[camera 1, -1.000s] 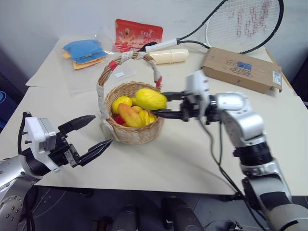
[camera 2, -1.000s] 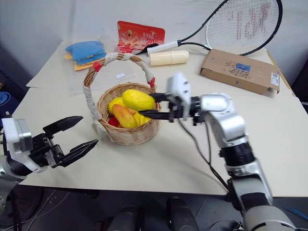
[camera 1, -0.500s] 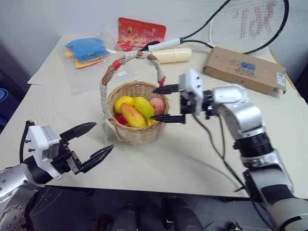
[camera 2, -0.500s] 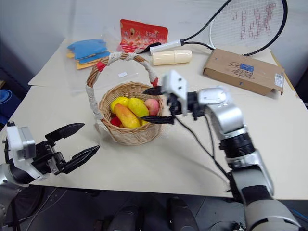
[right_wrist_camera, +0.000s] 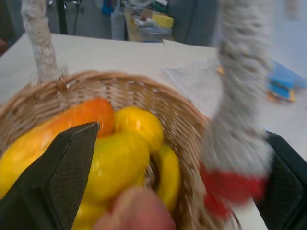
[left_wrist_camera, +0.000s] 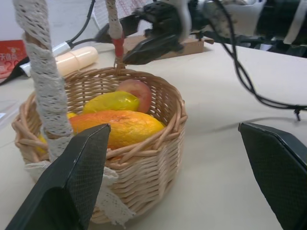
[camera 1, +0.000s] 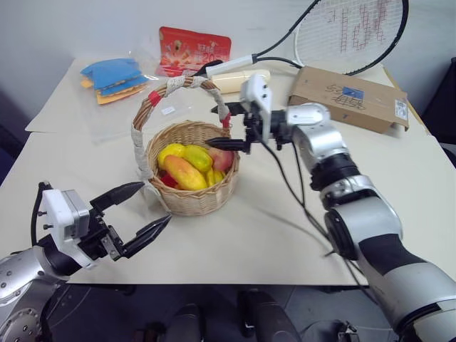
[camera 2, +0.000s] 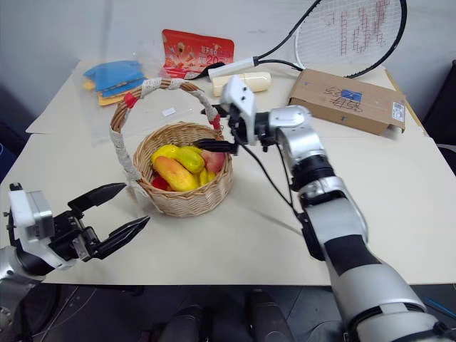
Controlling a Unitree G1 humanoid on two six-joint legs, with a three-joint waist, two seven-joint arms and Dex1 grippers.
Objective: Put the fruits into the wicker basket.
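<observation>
The wicker basket (camera 1: 194,202) stands at the table's middle, its taped handle (camera 1: 178,83) arching over it. Several fruits lie inside: a yellow lemon (camera 1: 171,152), a yellow-green fruit (camera 1: 197,157), an orange-yellow mango (camera 1: 184,173) and a pink peach (camera 1: 223,158). My right gripper (camera 1: 219,128) is open and empty. It points left at the basket's far right rim, and its fingers straddle the handle's red-banded foot (right_wrist_camera: 235,187). My left gripper (camera 1: 153,205) hangs open and empty near the table's front edge, to the left of the basket and apart from it.
At the back lie a tennis racket (camera 1: 349,32), a cardboard box (camera 1: 349,98), a cream cylinder (camera 1: 239,80), a red packet (camera 1: 194,48) and blue packets (camera 1: 110,75) in clear plastic. Bare tabletop (camera 1: 285,221) lies to the right of the basket and in front of it.
My right gripper let go of the yellow fruit, which now lies in the basket. It opened wide and moved away from me to the handle's foot. The left gripper stayed put.
</observation>
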